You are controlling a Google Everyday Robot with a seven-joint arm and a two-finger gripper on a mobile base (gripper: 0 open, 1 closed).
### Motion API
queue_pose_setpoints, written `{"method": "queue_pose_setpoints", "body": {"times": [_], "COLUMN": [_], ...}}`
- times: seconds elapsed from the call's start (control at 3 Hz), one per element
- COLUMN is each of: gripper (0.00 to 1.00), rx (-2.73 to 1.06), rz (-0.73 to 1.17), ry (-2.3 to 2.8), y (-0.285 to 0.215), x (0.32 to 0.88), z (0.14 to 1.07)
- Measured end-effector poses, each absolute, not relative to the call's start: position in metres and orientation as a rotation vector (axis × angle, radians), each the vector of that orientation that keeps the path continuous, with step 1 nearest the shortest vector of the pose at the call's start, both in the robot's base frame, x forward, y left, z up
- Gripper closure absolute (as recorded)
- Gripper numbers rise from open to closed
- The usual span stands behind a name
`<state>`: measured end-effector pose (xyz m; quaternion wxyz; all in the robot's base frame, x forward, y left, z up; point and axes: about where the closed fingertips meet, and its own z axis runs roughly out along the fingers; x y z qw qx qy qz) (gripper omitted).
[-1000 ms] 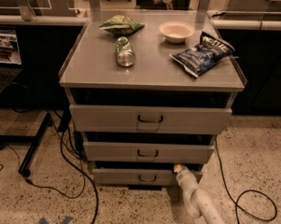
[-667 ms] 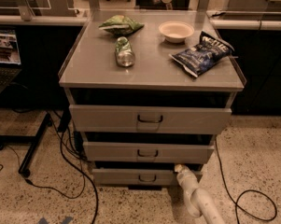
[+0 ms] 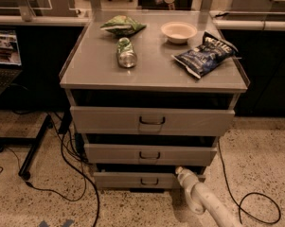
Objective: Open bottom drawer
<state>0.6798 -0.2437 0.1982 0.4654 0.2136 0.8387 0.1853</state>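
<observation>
Almost nothing is seen to have shifted since the earlier frames: the gripper (image 3: 181, 172) is still held low at the right end of the bottom drawer (image 3: 128, 179), at its upper edge, with the white arm (image 3: 208, 207) running down to the lower right. Whether the gripper is wide, narrow or clamped cannot be told. The drawer's small dark handle (image 3: 149, 181) lies just left of the gripper, apart from it. The drawer sits lowest in the grey cabinet (image 3: 85, 77), under the middle drawer (image 3: 113, 153), with a dark gap between them.
</observation>
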Motion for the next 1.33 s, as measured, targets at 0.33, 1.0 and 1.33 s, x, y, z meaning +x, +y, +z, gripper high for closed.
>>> {"method": "queue_pose_setpoints", "body": {"times": [0.33,1.0,1.33], "gripper": [1.0,1.0,1.0], "rx": [0.524,0.552,0.603], "rz": [0.455,0.344,0.345], "ry": [2.059,2.299,2.424], "y": [-0.244,-0.261,-0.27], "x": [0.68,0.632,0.595], "z": [0.2,0.209,0.21]}}
